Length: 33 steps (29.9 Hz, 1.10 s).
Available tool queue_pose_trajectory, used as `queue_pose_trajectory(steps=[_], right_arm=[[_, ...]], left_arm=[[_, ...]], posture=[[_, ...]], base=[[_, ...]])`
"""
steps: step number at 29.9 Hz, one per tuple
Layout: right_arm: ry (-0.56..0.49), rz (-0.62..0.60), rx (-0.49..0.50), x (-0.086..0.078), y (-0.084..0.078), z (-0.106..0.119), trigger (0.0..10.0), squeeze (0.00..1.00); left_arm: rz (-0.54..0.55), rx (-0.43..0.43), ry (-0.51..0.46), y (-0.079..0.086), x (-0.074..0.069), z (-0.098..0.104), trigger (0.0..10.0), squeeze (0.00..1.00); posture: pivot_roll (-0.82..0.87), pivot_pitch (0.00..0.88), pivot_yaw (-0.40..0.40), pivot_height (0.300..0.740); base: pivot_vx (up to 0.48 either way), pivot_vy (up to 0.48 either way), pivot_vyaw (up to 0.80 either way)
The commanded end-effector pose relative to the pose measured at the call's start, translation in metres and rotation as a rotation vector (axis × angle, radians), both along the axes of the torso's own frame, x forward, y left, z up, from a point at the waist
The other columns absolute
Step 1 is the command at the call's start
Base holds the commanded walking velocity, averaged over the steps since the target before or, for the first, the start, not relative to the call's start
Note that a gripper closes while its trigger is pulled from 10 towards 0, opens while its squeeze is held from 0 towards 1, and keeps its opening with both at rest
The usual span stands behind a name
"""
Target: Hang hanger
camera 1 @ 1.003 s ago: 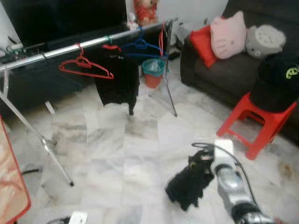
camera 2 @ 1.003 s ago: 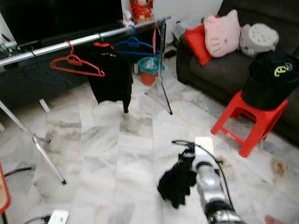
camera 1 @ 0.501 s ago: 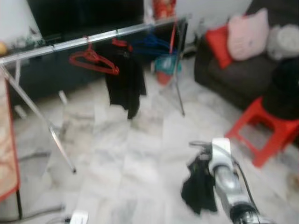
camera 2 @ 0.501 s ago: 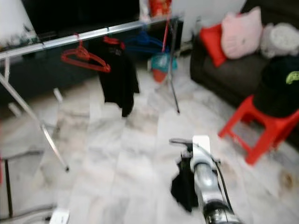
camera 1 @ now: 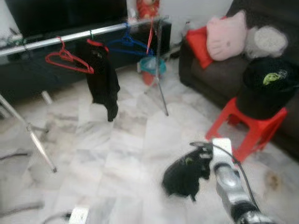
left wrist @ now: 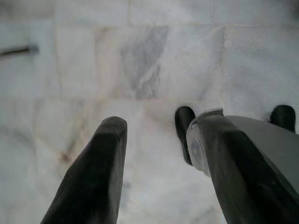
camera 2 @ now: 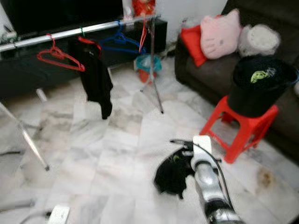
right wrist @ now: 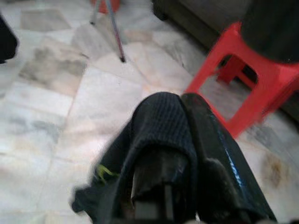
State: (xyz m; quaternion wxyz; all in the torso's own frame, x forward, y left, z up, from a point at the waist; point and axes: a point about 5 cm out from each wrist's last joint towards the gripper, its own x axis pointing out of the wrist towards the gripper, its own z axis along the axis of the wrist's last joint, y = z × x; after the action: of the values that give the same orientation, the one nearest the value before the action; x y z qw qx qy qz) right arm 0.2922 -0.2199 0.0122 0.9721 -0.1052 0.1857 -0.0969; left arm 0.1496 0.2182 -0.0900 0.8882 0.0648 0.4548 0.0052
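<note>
Nearest the viewer, the right gripper (camera 1: 202,161) is held out low over the marble floor (camera 1: 126,154), its two black fingers (right wrist: 205,140) pinched together on a bundle of black cloth (camera 1: 183,176) that droops from them; a yellow-green mark shows on the fabric. No hanger can be made out inside the bundle. The left gripper (left wrist: 156,154) hangs beside the body with its fingers spread apart over bare tile, holding nothing.

Just beyond the right gripper and to its right stands a red stool (camera 1: 245,128) carrying a black bucket (camera 1: 264,86), with a dark sofa (camera 1: 210,70) and cushions behind it. Well ahead and to the gripper's left runs the silver clothes rail (camera 1: 79,36), bearing a red hanger (camera 1: 67,59), a hung black shirt (camera 1: 103,81) and a blue hanger (camera 1: 125,45).

Compared with half a second ago, the view has swung and steadied, while the bundle remains clamped. The rail lies well apart, so the carrying stage is probably unfinished; an approach toward the rail appears necessary.
</note>
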Motion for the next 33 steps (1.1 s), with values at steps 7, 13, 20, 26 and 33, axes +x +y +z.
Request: queue_pose_trajectory(steps=[7, 13, 20, 26, 33], right_arm=[[-0.049, 0.020, 0.013, 0.0101, 0.0098, 0.0095, 10.0, 0.00], [-0.057, 0.009, 0.027, 0.0108, 0.0088, 0.0106, 10.0, 0.00], [-0.057, -0.018, 0.032, 0.0103, 0.0057, 0.0105, 10.0, 0.00], [-0.056, -0.042, 0.028, 0.0099, 0.0030, 0.0105, 10.0, 0.00], [-0.056, -0.044, 0.038, 0.0098, 0.0044, 0.0099, 10.0, 0.00]], left_arm=[[0.038, 0.024, 0.028, 0.0154, -0.0079, -0.0001, 10.0, 0.00], [0.042, 0.020, 0.026, 0.0192, -0.0097, 0.0004, 10.0, 0.00], [0.037, 0.017, 0.025, 0.0160, -0.0103, -0.0004, 10.0, 0.00], [0.034, 0.013, 0.022, 0.0122, -0.0088, -0.0008, 10.0, 0.00], [0.027, 0.012, 0.022, 0.0097, -0.0087, -0.0014, 10.0, 0.00]], posture=[[-0.04, 0.000, 0.020, 0.740], [-0.04, 0.000, 0.018, 0.740], [-0.04, 0.000, 0.018, 0.740], [-0.04, 0.000, 0.019, 0.740], [-0.04, 0.000, 0.019, 0.740]], base=[[0.000, 0.000, 0.52], [0.000, 0.000, 0.00], [0.110, 0.000, 0.00], [0.283, 0.000, 0.00], [0.318, 0.000, 0.00]])
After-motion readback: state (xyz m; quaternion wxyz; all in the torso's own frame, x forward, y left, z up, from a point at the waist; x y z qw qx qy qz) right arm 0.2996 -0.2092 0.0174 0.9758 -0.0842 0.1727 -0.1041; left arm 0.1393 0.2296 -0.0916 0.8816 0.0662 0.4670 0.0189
